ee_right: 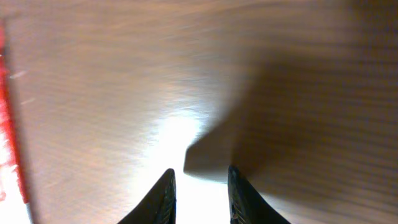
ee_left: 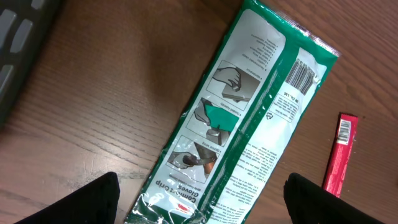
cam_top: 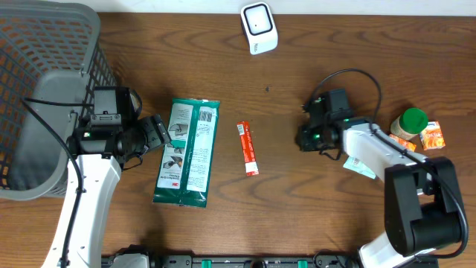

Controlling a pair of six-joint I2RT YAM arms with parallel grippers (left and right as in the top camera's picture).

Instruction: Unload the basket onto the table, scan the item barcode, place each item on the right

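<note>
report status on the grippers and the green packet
Left gripper open, empty, by the green packet. Right gripper jaws slightly apart, empty, over bare table. Packet flat, barcode up. Red sachet beside it, not touching.

Setting: robot lab bench arranged as a shop checkout, indicated by wood-grain desk (cam_top: 297,216), white scanner (cam_top: 259,27), grey mesh basket (cam_top: 44,45), glove packet (cam_top: 187,152).

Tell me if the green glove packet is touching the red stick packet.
Apart. The overhead view shows bare wood between the green glove packet and the red stick packet.
</note>
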